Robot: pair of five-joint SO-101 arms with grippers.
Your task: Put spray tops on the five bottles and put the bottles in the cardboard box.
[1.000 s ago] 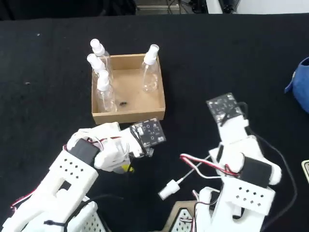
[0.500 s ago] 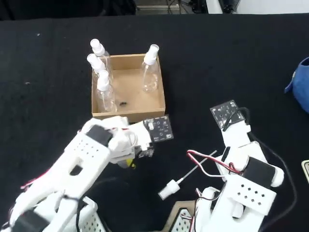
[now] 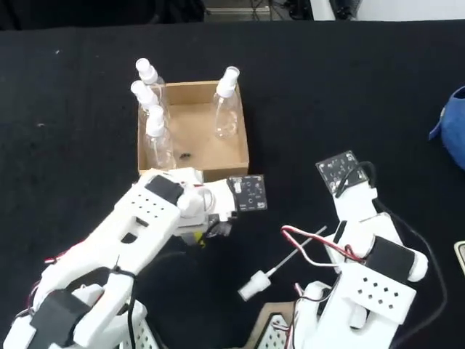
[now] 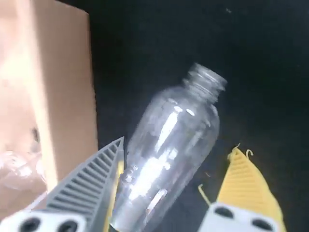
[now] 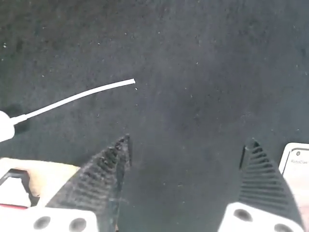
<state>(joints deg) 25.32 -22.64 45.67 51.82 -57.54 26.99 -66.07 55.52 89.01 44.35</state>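
Note:
A clear bottle (image 4: 169, 150) with no top lies on the black table beside the cardboard box (image 4: 58, 96). My left gripper (image 4: 176, 147) is open around it, the grey finger close to its side and the yellow finger (image 4: 244, 179) a little apart. In the high view the left arm (image 3: 156, 211) covers that bottle, just in front of the box (image 3: 218, 161). Several bottles with white spray tops (image 3: 227, 102) stand in the box. A loose spray top (image 3: 254, 283) with its long tube lies between the arms. My right gripper (image 5: 188, 145) is open above bare table near the tube (image 5: 77, 99).
A blue object (image 3: 452, 134) sits at the table's right edge. A tan board (image 5: 29, 169) and a white item (image 5: 297, 159) lie close to the right gripper. The right arm (image 3: 363, 240) stands at the lower right.
The left arm has stretched forward and to the right, bringing its wrist closer to the box's front corner. The right arm shifted slightly back early on, then kept still.

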